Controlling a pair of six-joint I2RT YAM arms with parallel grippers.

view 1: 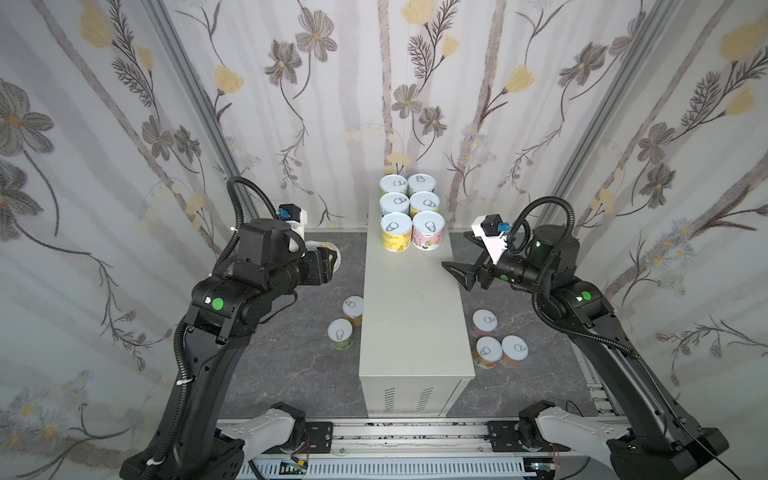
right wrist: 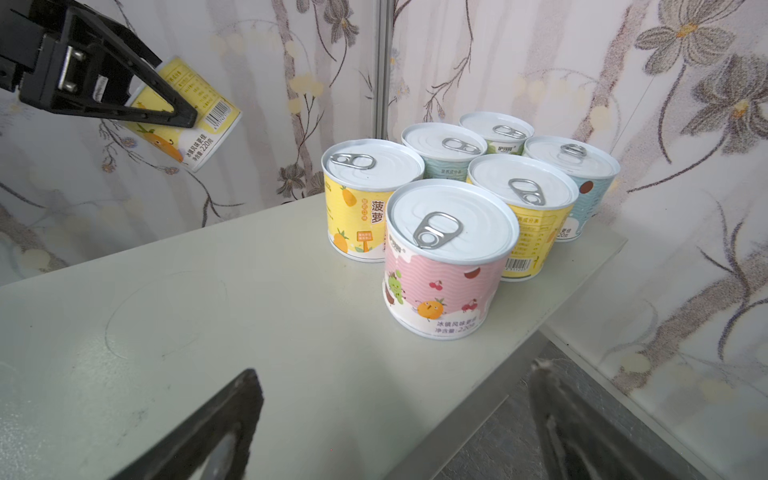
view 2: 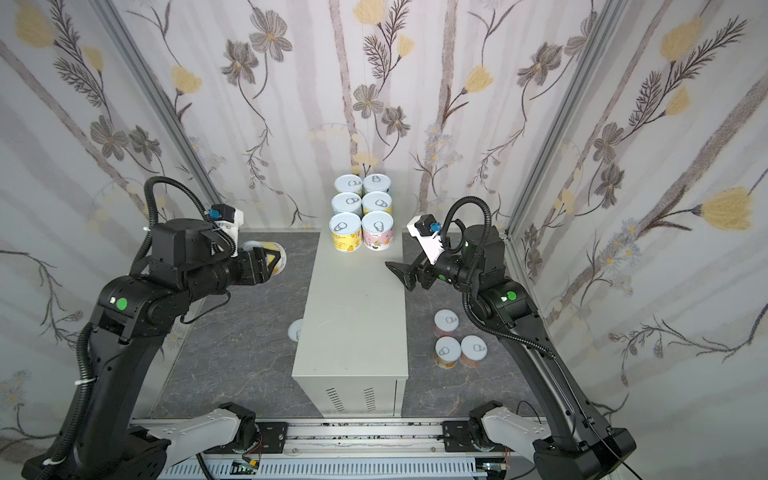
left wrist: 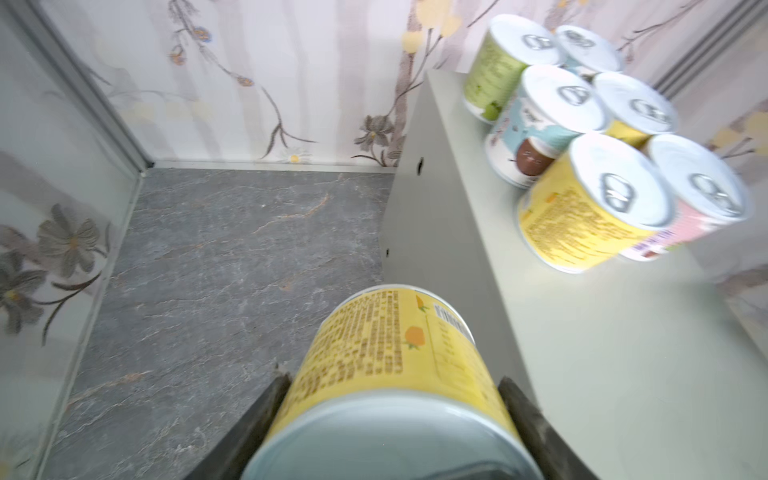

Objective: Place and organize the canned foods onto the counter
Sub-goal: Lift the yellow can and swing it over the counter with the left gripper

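A dark grey marbled floor (view 1: 291, 374) carries a long pale grey desk (view 1: 415, 324), a metal box with vent slots (view 1: 407, 399) on its near end. Two black robot arms flank it: the left arm (view 1: 216, 332) beside the desk's left long edge, the right arm (view 1: 590, 324) beside its right long edge. Six cans (view 1: 395, 204) stand upright at the desk's far end, packed in two lines of three, with a pink can (right wrist: 444, 270) at the near right of the group. Three cans (view 1: 485, 321) stand clustered on the floor just beside the right long edge, and two cans (view 1: 352, 307) on the floor beside the left long edge. The right jaws are released and hold nothing, straddling the right long edge near the pink can. The left jaws are clenched on a yellow can (left wrist: 390, 353), tipped on its side in the air above the floor, left of the desk's far half and apart from it.
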